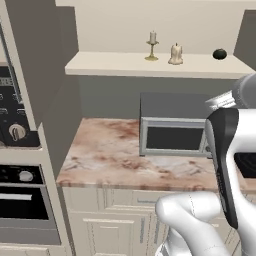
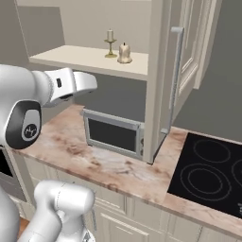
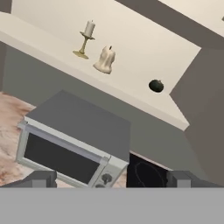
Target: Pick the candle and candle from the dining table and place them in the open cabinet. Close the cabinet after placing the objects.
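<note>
Both candles, the brass-stick candle (image 3: 86, 39) and the stubby candle (image 3: 105, 59), stand on the cabinet shelf (image 3: 43, 41), above and ahead of the tool (image 3: 111, 178). The tool is spread and empty, apparently finished placing. Both base views reveal the open cabinet door (image 2: 182, 66) awaiting closure.

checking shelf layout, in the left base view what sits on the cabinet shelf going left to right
brass candlestick candle → stubby candle → small dark round thing
</note>
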Controlling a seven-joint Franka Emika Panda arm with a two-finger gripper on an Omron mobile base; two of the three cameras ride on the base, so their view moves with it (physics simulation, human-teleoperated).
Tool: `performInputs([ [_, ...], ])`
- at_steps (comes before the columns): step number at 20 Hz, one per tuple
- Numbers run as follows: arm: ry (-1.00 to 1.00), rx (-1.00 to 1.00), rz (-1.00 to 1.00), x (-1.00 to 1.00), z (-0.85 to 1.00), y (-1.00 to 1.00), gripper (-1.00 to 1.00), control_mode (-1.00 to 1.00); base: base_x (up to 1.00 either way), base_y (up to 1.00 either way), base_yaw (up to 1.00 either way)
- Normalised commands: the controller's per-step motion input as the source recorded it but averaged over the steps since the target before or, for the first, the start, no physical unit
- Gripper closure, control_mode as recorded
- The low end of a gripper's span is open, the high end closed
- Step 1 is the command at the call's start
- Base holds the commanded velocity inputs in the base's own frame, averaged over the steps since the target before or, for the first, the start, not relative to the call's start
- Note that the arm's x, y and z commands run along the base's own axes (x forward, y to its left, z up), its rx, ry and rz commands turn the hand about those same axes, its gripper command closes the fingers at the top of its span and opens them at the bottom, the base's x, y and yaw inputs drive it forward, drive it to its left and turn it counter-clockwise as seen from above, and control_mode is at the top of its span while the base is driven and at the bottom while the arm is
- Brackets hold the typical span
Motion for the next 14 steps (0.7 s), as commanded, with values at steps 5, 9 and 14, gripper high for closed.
performInputs([
  [5,0.0,0.0,0.0,0.0,0.0,0.0,-1.0,1.0,0.0,0.12,-0.11],
  [9,0.0,0.0,0.0,0.0,0.0,0.0,-1.0,1.0,0.0,0.19,-0.1],
  [14,0.0,0.0,0.0,0.0,0.0,0.0,-1.0,1.0,-0.04,0.15,0.0],
])
